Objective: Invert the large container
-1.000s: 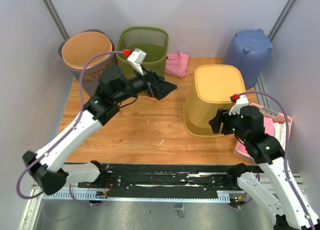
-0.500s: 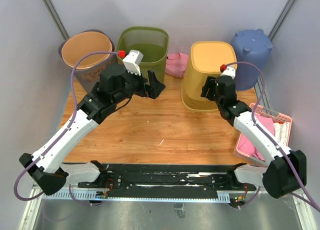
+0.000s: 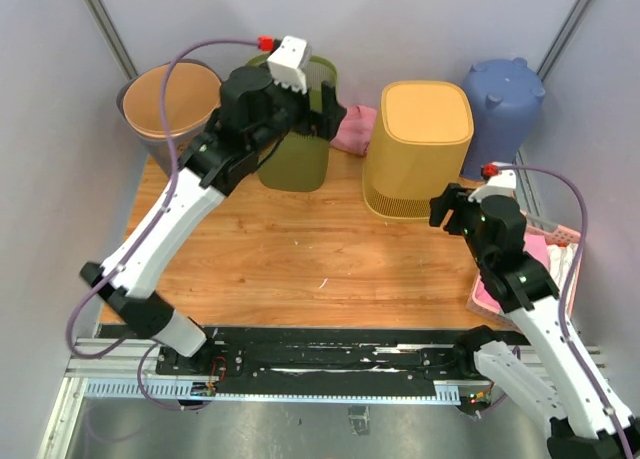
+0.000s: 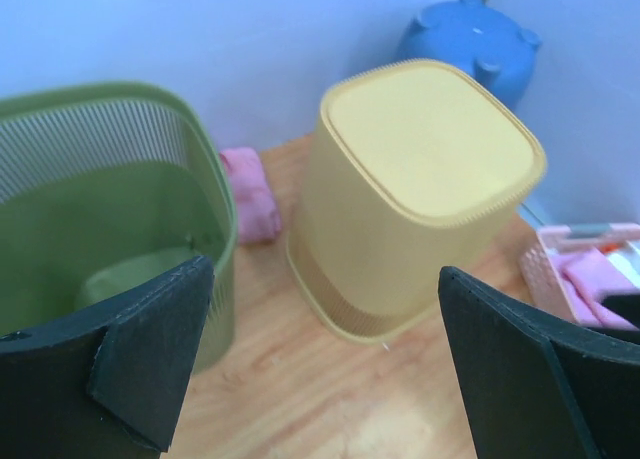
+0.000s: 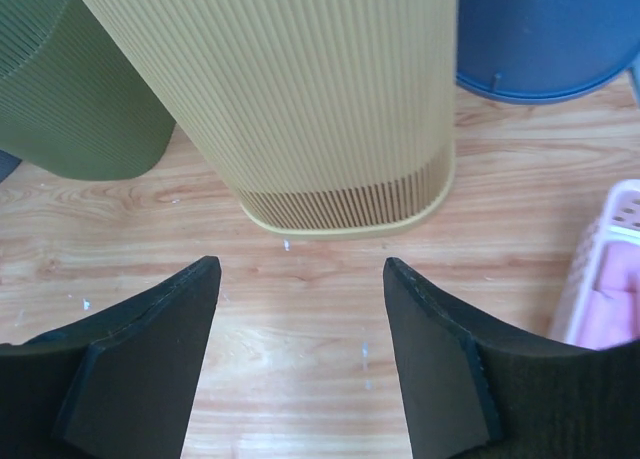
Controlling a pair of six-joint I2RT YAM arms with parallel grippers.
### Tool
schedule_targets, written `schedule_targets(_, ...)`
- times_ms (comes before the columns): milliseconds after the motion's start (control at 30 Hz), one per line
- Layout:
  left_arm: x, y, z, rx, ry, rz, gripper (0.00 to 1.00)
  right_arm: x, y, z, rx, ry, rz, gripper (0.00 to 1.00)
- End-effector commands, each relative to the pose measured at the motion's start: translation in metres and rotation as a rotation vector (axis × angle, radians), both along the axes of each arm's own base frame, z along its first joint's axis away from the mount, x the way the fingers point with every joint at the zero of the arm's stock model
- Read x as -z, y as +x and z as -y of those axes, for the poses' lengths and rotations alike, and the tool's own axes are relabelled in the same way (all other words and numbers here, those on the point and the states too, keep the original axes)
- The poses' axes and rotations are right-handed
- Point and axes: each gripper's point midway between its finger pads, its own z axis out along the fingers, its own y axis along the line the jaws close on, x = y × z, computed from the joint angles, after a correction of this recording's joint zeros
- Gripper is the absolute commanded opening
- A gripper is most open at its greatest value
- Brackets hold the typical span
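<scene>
The large yellow ribbed container [image 3: 420, 139] stands upside down on the wooden table, its flat base on top, between the green basket and the blue bin. It also shows in the left wrist view [image 4: 420, 179] and the right wrist view [image 5: 300, 89]. My left gripper [image 3: 330, 114] is open and empty, raised over the green basket [image 3: 295, 159], looking down at the yellow container [image 4: 325, 269]. My right gripper [image 3: 447, 207] is open and empty, raised over the table in front and to the right of the container, not touching it.
The green basket [image 4: 100, 209] stands upright at the back. A brown bin [image 3: 175, 99] is at the back left, a blue bin [image 3: 503, 94] at the back right. A pink cloth [image 3: 355, 129] lies behind. A pink tray [image 3: 545, 254] sits at the right edge.
The yellow container went from the near right to the back and now stands free. My right gripper let go and pulled back. My left arm rose over the green basket.
</scene>
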Motion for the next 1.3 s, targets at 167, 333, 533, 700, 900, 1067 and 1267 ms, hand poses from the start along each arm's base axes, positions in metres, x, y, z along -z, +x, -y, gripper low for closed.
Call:
schedule_targets(167, 0.065, 0.104, 0.023, -0.087, 0.239, -0.099, 0.99, 0.004, -0.04, 0.03, 0.043, -0.112, -0.088, 0.68)
schedule_targets(333, 0.118, 0.126, 0.033, -0.083, 0.327, -0.181, 0.99, 0.003, -0.043, 0.035, 0.062, -0.116, -0.09, 0.68)
schedule_targets(533, 0.134, 0.12, 0.041, -0.037, 0.316, -0.236, 0.66, 0.001, -0.047, 0.037, 0.069, -0.111, -0.079, 0.67)
schedule_targets(700, 0.123, 0.103, 0.047, 0.001, 0.291, -0.243, 0.23, -0.003, -0.048, 0.039, 0.073, -0.121, -0.071, 0.66)
schedule_targets(900, 0.115, 0.061, 0.049, 0.031, 0.307, -0.279, 0.0, 0.003, -0.043, 0.035, 0.058, -0.125, -0.1, 0.66)
schedule_targets(1067, 0.112, 0.014, 0.038, 0.06, 0.286, -0.336, 0.0, 0.005, -0.038, 0.026, 0.028, -0.109, -0.112, 0.66)
schedule_targets(1267, 0.1, -0.048, 0.012, 0.123, 0.193, -0.395, 0.0, 0.022, -0.037, 0.0, -0.038, 0.022, -0.182, 0.66)
